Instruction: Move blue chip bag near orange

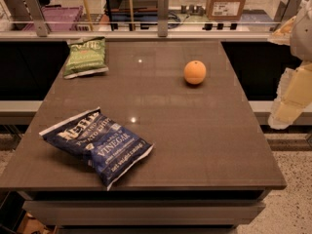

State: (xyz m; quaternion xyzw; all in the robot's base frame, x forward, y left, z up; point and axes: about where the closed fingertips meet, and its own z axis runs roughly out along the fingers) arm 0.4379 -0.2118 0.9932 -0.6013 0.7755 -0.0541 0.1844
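The blue chip bag [97, 144] lies flat on the brown table [195, 130] near its front left corner, with white "VINEGAR" lettering facing up. The orange [195, 72] sits on the table toward the back right, well apart from the bag. My gripper [288, 104] shows as a pale, cream-coloured shape at the right edge of the view. It is beyond the table's right side, raised, and touches nothing.
A smaller green chip bag [86, 56] lies at the table's back left corner. A glass railing with metal posts [162, 13] runs behind the table. Cardboard boxes [225, 1] stand beyond it. Speckled floor [292, 208] lies to the right.
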